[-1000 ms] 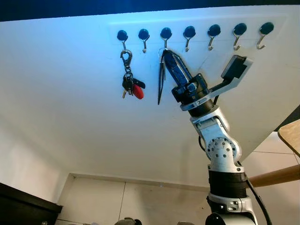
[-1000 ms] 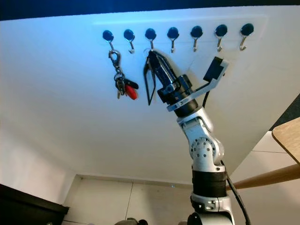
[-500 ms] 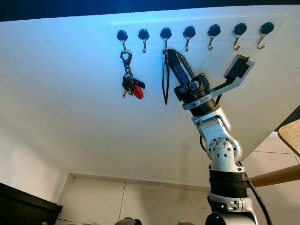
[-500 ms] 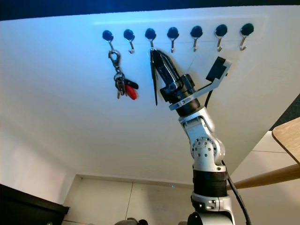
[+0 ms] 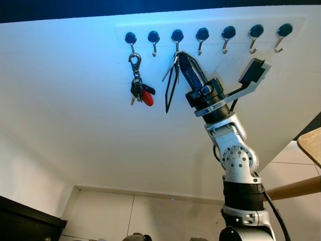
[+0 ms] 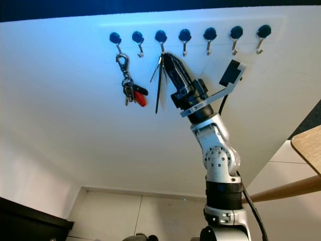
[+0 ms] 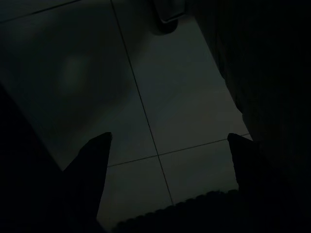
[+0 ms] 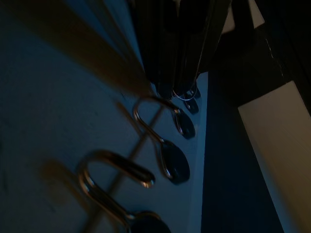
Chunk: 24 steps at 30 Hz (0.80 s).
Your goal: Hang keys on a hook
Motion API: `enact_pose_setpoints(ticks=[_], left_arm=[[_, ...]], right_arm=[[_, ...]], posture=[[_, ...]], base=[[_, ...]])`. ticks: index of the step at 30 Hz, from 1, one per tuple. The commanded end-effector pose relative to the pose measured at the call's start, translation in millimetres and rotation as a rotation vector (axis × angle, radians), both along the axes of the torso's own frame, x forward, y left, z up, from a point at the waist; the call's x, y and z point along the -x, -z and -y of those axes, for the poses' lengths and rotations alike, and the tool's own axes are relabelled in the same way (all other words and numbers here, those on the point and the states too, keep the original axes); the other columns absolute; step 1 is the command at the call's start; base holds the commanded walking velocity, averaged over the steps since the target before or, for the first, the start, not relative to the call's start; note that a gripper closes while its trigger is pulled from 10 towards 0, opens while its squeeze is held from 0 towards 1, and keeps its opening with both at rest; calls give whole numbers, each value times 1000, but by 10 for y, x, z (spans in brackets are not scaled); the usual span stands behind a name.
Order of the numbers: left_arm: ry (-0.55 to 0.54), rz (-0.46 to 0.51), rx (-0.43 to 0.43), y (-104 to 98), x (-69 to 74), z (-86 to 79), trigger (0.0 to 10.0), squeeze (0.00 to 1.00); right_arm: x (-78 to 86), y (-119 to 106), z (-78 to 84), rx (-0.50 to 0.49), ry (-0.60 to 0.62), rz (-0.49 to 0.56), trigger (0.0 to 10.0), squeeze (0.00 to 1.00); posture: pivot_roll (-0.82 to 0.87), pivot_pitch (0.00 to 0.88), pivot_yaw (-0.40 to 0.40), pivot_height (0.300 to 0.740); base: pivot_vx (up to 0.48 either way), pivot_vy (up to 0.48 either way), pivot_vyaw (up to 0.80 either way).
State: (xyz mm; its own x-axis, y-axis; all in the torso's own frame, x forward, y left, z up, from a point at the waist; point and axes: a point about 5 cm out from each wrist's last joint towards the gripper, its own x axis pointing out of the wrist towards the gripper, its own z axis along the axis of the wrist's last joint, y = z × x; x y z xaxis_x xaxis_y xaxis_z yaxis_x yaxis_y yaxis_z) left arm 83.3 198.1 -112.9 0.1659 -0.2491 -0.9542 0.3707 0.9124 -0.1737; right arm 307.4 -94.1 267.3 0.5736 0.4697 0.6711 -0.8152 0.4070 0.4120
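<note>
Keys (image 5: pixel 172 80) at third hook (image 5: pixel 176 40), white wall (image 5: pixel 75 125), tiled floor (image 7: pixel 160 97)

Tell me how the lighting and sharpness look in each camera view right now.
Eye views: sharp, with a blue cast on the wall around the hooks; the right gripper and hanging keys read clearly. Left wrist view: very dark, floor tiles barely visible. Right wrist view: dim, with the nearest hook blurred.

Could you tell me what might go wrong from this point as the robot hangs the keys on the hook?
The right gripper holds the silver key ring with black loop at the third silver hook; releasing before it seats could drop it. The swinging loop might snag the hung key bunch with red fob.
</note>
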Motion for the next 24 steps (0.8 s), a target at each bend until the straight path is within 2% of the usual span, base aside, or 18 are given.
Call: enact_pose_setpoints(ticks=[1,12,24], left_arm=[[5,83,15,-44,-192,34,10000,0],[6,82,16,-44,-191,35,10000,0],[7,84,13,-44,-192,34,10000,0]], right_arm=[[-20,4,-5,-17,4,-15,10000,0],[-27,-16,-6,-16,12,-25,10000,0],[-64,89,-39,51,25,-75,10000,0]], posture=[[-156,119,114,740],[-156,119,114,740],[-155,113,108,740]], base=[[0,0,0],[0,0,0],[0,0,0]])
